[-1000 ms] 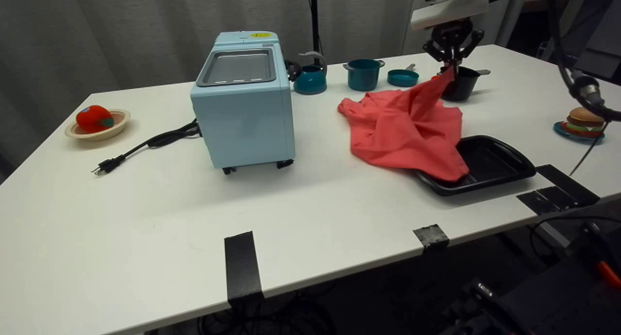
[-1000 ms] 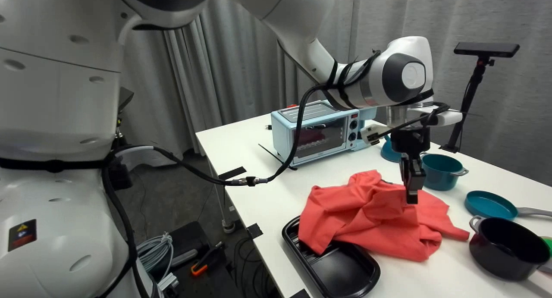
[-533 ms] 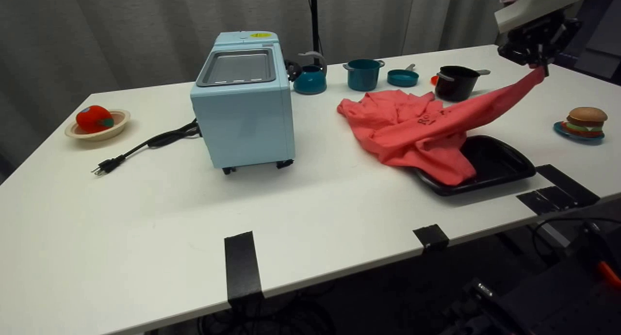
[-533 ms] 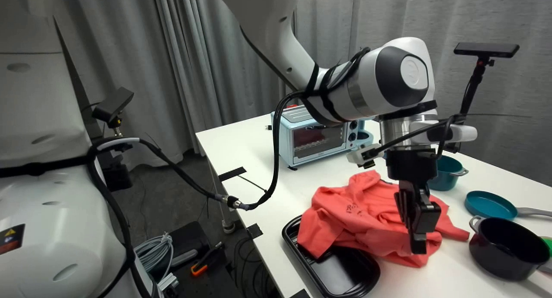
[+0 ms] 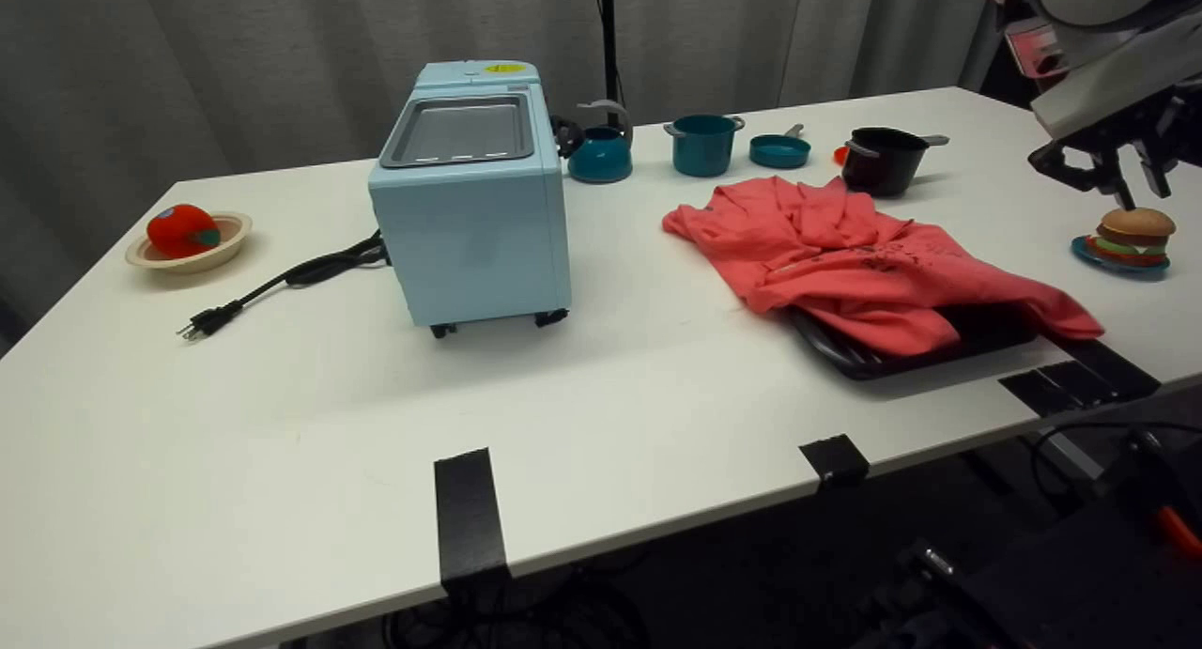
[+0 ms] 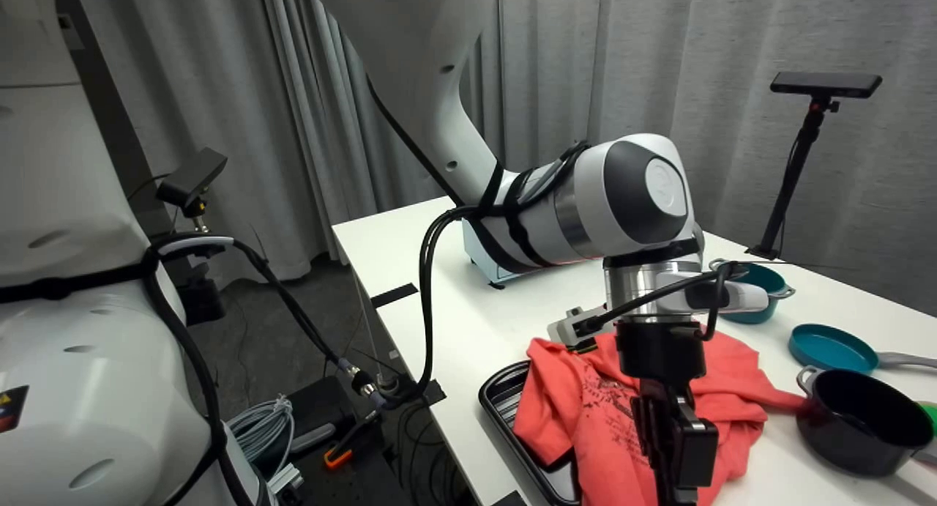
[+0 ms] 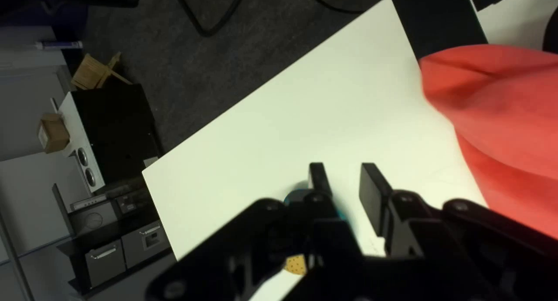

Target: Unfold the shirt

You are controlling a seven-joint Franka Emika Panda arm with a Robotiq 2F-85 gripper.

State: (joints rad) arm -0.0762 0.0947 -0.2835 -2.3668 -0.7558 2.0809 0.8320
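Observation:
The coral-red shirt (image 5: 845,264) lies rumpled on the table, with dark lettering showing upward. Its near part drapes over the black tray (image 5: 850,358), and one end reaches past the tray toward the table edge. It also shows in an exterior view (image 6: 607,425), partly hidden by the gripper, and at the right of the wrist view (image 7: 514,126). My gripper (image 5: 1146,196) is raised beyond the shirt's end, near the toy burger. In the wrist view the fingers (image 7: 343,174) are apart with nothing between them. The gripper (image 6: 677,484) also shows in an exterior view.
A toy burger (image 5: 1134,231) stands on a teal plate under the gripper. A black pot (image 6: 864,422) touches the shirt's far side. A teal pan (image 5: 779,151), teal pot (image 5: 704,146), kettle (image 5: 601,156) and light-blue toaster oven (image 5: 474,240) stand around. The table edge (image 7: 270,81) is close.
My gripper pulled the shirt's corner toward the burger side, then let it go and moved farther out. The shirt is more spread, now covers more of the tray and shows more lettering.

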